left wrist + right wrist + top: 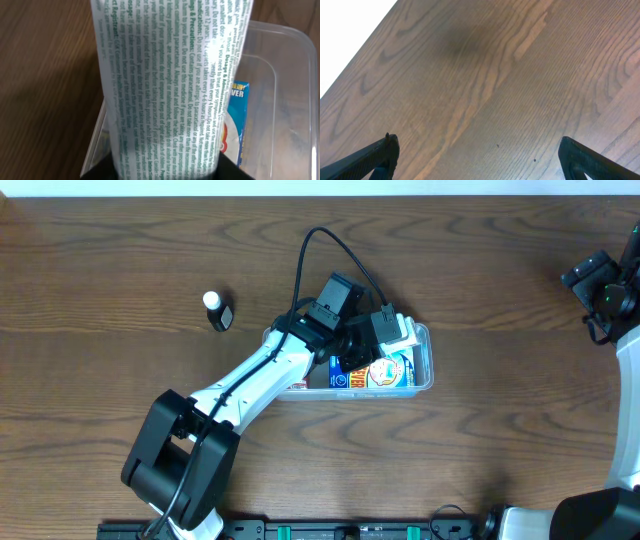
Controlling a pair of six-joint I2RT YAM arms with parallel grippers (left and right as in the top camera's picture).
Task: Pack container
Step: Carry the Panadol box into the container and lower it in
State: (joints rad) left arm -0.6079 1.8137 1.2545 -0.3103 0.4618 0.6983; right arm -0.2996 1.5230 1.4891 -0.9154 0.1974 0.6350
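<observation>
The clear plastic container lies at the table's middle, and it shows in the left wrist view. It holds blue and white packets, one of them also in the left wrist view. My left gripper is shut on a white carton with green print and holds it over the container's right part. My right gripper is open and empty at the far right, well away from the container, over bare wood.
A small black bottle with a white cap lies on the table to the left of the container. The left arm's black cable loops above the container.
</observation>
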